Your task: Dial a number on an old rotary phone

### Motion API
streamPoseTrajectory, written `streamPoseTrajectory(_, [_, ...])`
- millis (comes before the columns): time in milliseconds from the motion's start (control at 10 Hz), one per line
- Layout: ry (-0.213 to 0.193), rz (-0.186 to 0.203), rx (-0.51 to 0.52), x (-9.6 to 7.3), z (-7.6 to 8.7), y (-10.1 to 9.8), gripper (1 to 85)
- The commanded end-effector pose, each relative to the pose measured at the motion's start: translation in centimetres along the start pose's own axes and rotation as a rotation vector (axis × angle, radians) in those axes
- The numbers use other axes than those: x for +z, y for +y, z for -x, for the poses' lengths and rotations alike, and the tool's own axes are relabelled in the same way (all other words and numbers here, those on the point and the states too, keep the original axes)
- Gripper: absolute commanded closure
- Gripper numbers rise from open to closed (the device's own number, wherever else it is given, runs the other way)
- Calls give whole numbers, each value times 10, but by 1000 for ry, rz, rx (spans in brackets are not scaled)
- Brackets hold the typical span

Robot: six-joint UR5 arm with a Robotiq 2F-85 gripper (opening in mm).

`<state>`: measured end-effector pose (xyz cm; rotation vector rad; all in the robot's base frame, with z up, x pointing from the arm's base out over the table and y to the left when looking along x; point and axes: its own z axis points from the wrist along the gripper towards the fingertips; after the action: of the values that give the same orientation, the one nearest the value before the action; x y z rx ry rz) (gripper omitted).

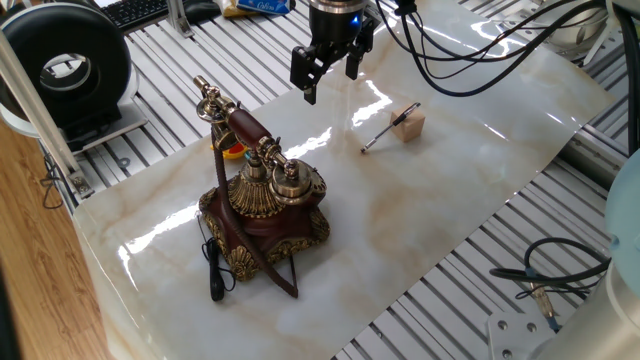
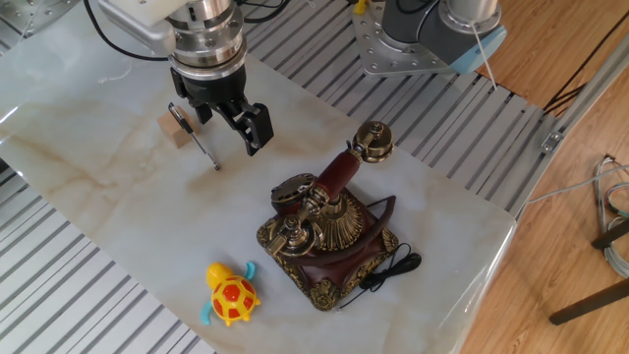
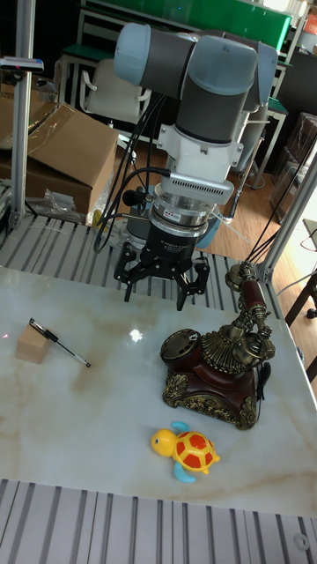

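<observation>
The old rotary phone [image 1: 265,205] [image 2: 324,221] [image 3: 218,366] stands on the marble sheet, dark reddish-brown with gold trim, its gold-ended handset resting across the brass cradle and a black cord trailing off its base. My gripper [image 1: 327,74] [image 2: 234,123] [image 3: 160,285] hangs open above the sheet, empty, between the phone and a small pale wooden block. In the tall fixed view its fingers are spread wide just up and left of the phone's dial. It touches nothing.
A pale wooden block with a pen leaning on it lies beyond the gripper. A yellow and red toy turtle [image 2: 231,296] [image 3: 187,450] sits near the phone. Slatted metal table [image 1: 450,290] surrounds the sheet; cables [image 1: 545,270] lie at one corner.
</observation>
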<state>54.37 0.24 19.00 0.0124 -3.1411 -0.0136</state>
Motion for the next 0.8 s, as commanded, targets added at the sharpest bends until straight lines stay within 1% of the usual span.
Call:
streamPoseTrajectory(0, [-126, -61, -121, -2, 34, -11, 843])
streamPoseTrajectory(700, [-127, -66, -128, -1, 33, -12, 843])
